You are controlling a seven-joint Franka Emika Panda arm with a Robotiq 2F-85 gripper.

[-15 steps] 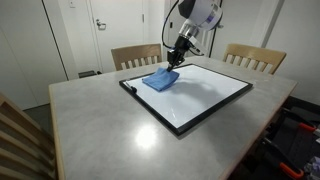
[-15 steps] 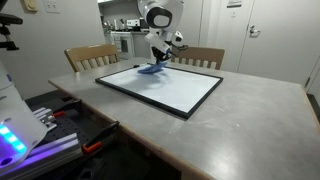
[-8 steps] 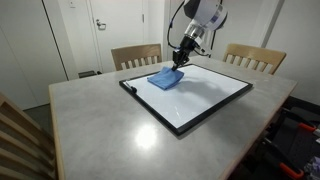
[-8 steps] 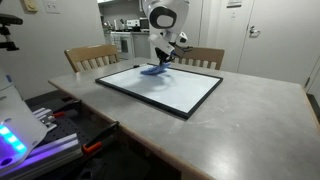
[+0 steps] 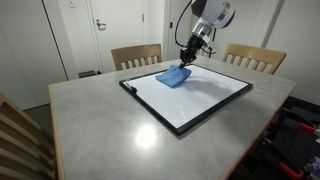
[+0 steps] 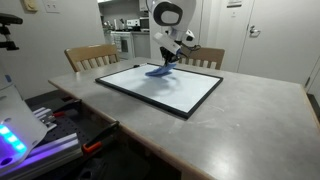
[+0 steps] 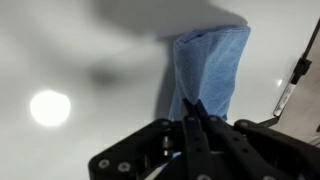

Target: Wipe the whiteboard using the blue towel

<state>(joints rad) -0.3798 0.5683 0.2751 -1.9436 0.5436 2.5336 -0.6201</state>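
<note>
A blue towel (image 5: 175, 77) lies on the whiteboard (image 5: 200, 100), near its far edge; in the second exterior view the towel (image 6: 159, 71) sits on the board (image 6: 170, 90) too. My gripper (image 5: 187, 60) is shut on the towel's far end and holds it above the board; it also shows in an exterior view (image 6: 166, 64). In the wrist view the closed fingers (image 7: 196, 108) pinch the near edge of the blue towel (image 7: 210, 65), which stretches away over the white surface (image 7: 80, 60). The board's black frame shows at the right (image 7: 300, 70).
The whiteboard rests on a grey table (image 5: 90, 125). Two wooden chairs (image 5: 135, 55) (image 5: 253, 57) stand behind the table, another chair back (image 5: 20, 140) is at the near corner. A light reflection shines on the board (image 7: 50, 107).
My gripper has dragged the towel along the far edge of the whiteboard, to the right in both exterior views. The grip has stayed shut.
</note>
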